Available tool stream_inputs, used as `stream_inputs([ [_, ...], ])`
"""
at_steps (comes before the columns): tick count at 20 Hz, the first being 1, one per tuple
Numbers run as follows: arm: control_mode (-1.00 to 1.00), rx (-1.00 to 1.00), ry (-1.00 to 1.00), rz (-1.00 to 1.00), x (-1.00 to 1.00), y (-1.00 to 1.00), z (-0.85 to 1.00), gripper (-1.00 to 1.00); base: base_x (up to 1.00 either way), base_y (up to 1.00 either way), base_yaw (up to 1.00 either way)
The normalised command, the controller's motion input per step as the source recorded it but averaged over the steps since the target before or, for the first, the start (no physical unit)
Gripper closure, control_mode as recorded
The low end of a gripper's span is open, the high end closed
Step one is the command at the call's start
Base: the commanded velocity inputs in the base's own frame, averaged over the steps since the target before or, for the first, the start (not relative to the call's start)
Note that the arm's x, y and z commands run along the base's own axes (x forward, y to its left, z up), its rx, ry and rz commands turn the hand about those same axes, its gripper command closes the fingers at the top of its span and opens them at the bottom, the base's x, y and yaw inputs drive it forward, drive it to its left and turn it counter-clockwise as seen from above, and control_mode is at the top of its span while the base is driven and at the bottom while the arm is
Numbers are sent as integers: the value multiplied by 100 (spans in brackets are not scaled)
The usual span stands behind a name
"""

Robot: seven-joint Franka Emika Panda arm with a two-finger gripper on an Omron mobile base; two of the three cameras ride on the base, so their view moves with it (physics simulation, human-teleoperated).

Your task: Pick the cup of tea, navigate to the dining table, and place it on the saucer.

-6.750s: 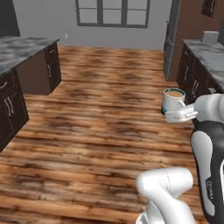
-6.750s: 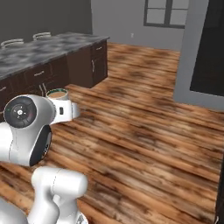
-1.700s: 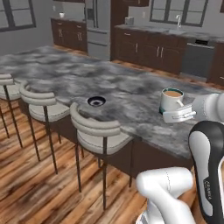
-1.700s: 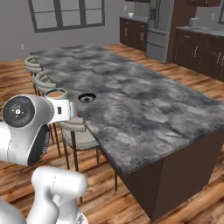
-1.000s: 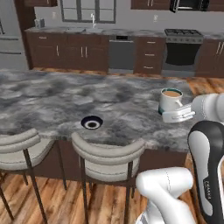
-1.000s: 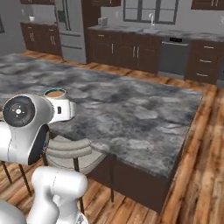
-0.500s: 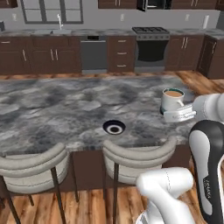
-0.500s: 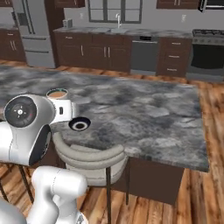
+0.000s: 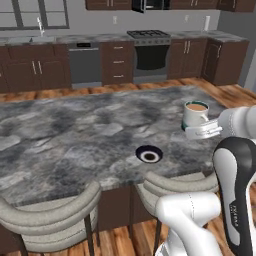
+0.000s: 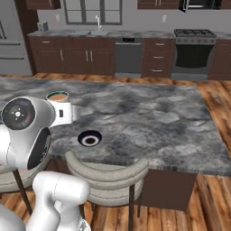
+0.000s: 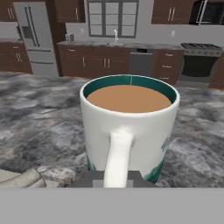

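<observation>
Gripper [image 9: 202, 132]: jaws closed on handle of cup of tea [image 9: 195, 114], right of left base frame (brown liquid inside) | Saucer [image 9: 149, 154]: centre, on marbled counter [image 9: 65, 135], apart from cup | Stools [image 9: 55, 220]: lower frame.

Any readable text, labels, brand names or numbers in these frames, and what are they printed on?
Small light lettering runs along the black part of the robot's arm in the left base view: too small and blurred to read.
The cup of tea carries green patterning low on its side, but no words.
The dining table, saucer, chairs and kitchen appliances: no text visible.
</observation>
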Motion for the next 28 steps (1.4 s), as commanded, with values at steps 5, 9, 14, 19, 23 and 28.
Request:
stream_inputs([
  [5,100,0,0,0,0,0,0,100,59,2,-6],
  [9,100,0,0,0,0,0,0,100,14,0,0],
  [14,100,0,0,0,0,0,0,100,0,0,0],
  [19,-100,0,1,0,5,0,0,100,0,0,0],
  [23,-100,-5,23,6,77,0,2,100,0,0,0],
  [28,-100,-6,23,33,100,-2,1,100,0,0,0],
])
